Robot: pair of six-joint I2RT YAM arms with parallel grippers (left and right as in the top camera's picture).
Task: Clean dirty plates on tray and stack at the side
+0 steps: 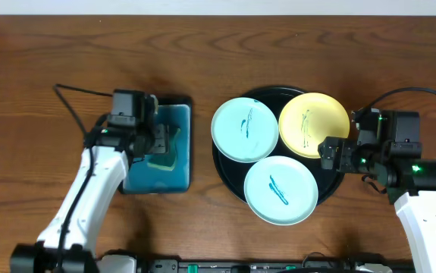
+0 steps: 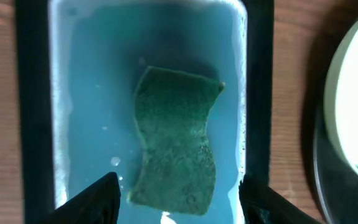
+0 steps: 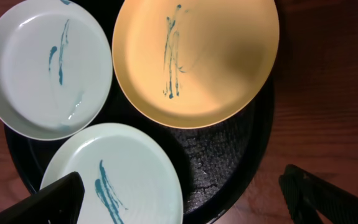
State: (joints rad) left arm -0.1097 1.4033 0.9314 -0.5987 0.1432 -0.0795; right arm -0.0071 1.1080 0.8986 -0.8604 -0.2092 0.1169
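Three plates lie on the round black tray (image 1: pixel 330 183): a mint-white plate (image 1: pixel 246 129) at the left, a yellow plate (image 1: pixel 313 124) at the back right, a mint-white plate (image 1: pixel 280 189) in front. Each bears teal scribble marks. All three show in the right wrist view: (image 3: pixel 47 67), (image 3: pixel 195 59), (image 3: pixel 113 177), on the tray (image 3: pixel 228 155). My right gripper (image 3: pixel 185 202) is open and empty above the tray's right edge. My left gripper (image 2: pixel 175 199) is open above a green sponge (image 2: pixel 175 149) lying in the teal basin (image 2: pixel 85 93).
The rectangular black-rimmed teal basin (image 1: pixel 180 144) stands left of the tray, with water in it. The tray's rim and a plate edge (image 2: pixel 353 106) show at the right of the left wrist view. Cables run behind both arms.
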